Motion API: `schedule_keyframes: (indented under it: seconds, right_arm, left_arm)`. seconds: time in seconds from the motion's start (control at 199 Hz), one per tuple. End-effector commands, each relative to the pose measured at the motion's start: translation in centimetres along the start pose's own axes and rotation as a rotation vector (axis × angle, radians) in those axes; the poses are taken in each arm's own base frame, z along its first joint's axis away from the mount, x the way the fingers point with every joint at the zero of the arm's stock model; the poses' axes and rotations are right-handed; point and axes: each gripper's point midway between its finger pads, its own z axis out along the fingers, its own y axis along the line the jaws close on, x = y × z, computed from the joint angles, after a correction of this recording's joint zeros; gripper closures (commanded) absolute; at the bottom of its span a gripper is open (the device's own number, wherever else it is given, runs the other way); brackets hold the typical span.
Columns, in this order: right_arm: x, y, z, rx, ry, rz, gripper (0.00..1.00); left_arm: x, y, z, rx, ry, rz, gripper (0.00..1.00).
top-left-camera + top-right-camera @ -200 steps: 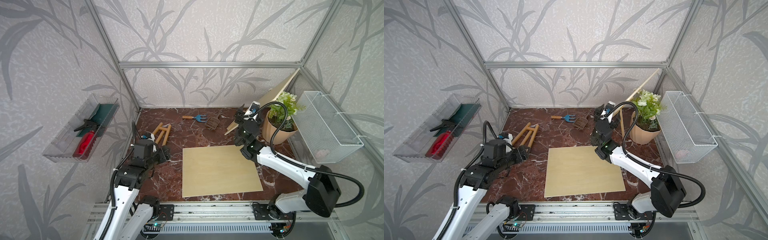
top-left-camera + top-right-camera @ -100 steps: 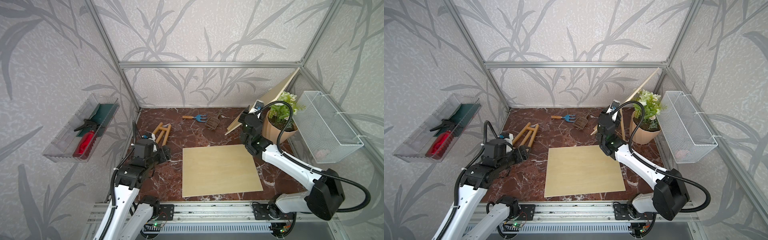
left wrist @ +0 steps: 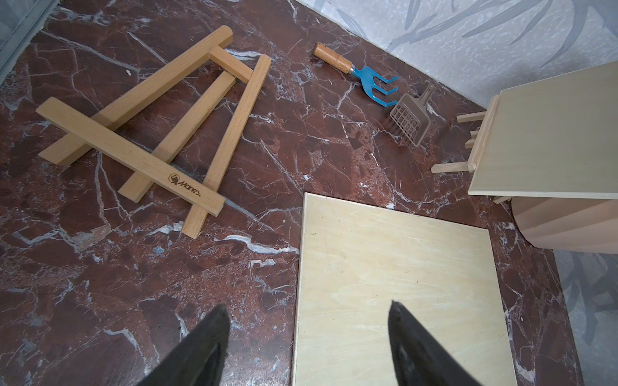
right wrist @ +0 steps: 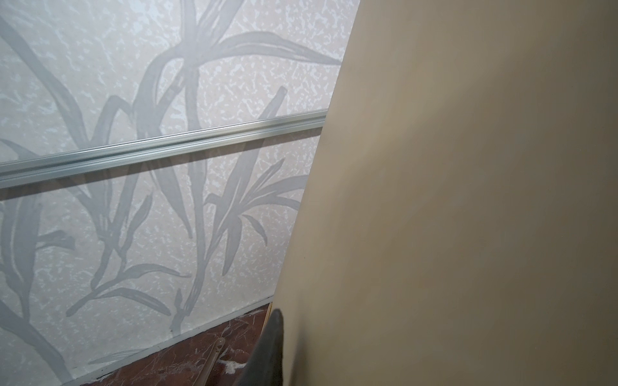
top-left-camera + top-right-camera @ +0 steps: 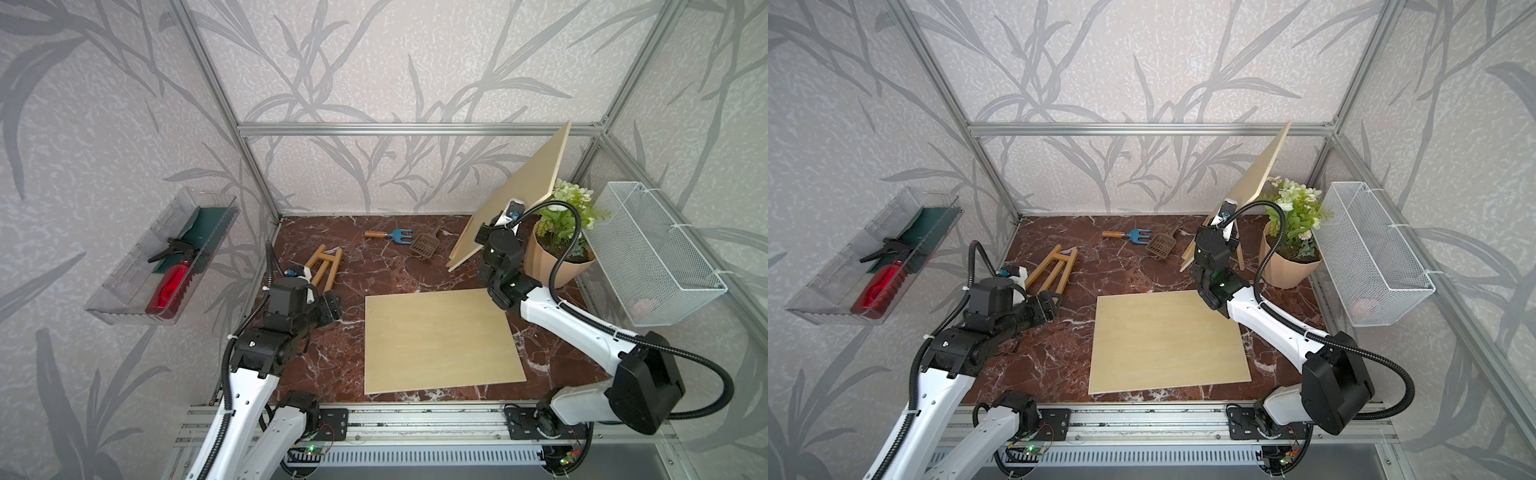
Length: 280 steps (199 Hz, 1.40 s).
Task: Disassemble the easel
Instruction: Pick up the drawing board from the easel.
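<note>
easel (image 3: 483, 133) stands at the back right of the marble table (image 5: 332, 365), just beside the plant pot (image 5: 548, 266), with a leaning board (image 5: 519, 195) propped on its ledge; only the pale legs and ledge show past the board. right gripper (image 5: 503, 217) is at that board's near side edge. right wrist view shows one finger (image 4: 271, 347) against the board face and the other hidden behind it, so can't tell if it's clamped or just touching. left gripper (image 3: 308, 305) hovers over the table, fingers wide apart, holding nothing, with an edge of the flat board (image 5: 440, 340) under the gap. second, darker easel (image 5: 324, 270) lies folded flat at back left, apart from both arms. hand rake (image 5: 395, 235) and scoop (image 5: 426, 247) lie between the two easels near the back wall.
</note>
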Motion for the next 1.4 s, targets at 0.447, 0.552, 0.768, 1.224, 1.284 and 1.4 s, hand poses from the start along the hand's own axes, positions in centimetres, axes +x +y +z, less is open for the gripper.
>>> schedule_keyframes:
  seconds: [0.447,0.552,0.768,1.224,1.284,1.4]
  right_arm:
    - [-6.9,-0.6,-1.6,-0.069,-0.135,0.111,1.00]
    - [-8.2,-0.3,-1.8,-0.089,-0.157,0.141,1.00]
    - [-10.5,-0.2,-2.2,-0.127,-0.188,0.191,1.00]
    - [-14.5,-1.2,-3.5,-0.157,-0.254,0.256,1.00]
    - [-14.9,-1.4,-3.7,-0.159,-0.260,0.263,1.00]
    - [-15.7,-1.7,-4.0,-0.165,-0.265,0.275,1.00]
  left_arm:
    - [0.2,-0.1,0.3,0.006,0.004,0.020,0.26]
    - [0.1,-0.1,0.2,0.006,-0.001,0.020,0.26]
    - [0.1,-0.1,0.0,0.010,-0.006,0.022,0.26]
    - [0.0,-0.1,-0.2,0.011,-0.015,0.023,0.26]
    - [0.0,-0.1,-0.2,0.011,-0.015,0.024,0.26]
    - [0.0,-0.1,-0.2,0.009,-0.014,0.022,0.26]
